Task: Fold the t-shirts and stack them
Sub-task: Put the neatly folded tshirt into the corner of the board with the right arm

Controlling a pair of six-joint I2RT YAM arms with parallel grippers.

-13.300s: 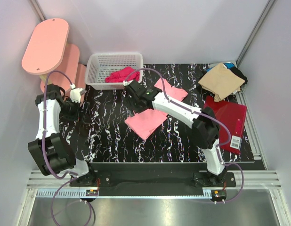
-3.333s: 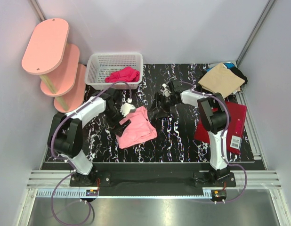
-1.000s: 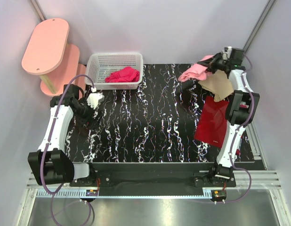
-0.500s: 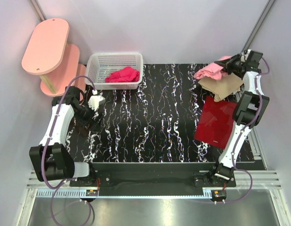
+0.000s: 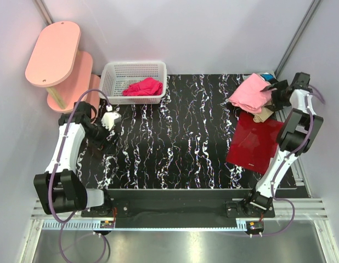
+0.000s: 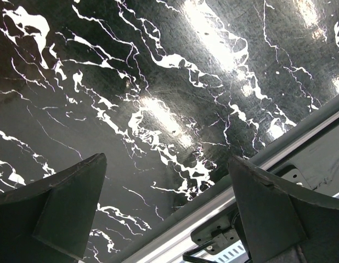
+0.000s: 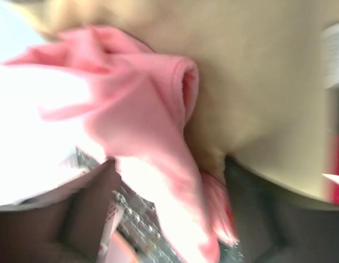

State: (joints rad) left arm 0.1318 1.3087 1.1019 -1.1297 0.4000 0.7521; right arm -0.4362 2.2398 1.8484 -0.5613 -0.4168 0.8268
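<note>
The middle of the desk (image 5: 180,142) is open, a broad lane from 6 to 12 o'clock. At 11 o'clock the white basket (image 5: 117,82) blocks the back edge, with the pink shelf (image 5: 53,52) beyond it at 10. From 2 to 4 o'clock the pink t-shirt (image 5: 249,94) and dark red folder cover the surface, and the right arm (image 5: 293,131) stands along that edge. The left arm (image 5: 68,145) stands at 9.

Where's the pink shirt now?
In the top view, the pink shirt sits at far right of the table, on the tan shirt, beyond the dark red folder, beside the right hand.
</note>
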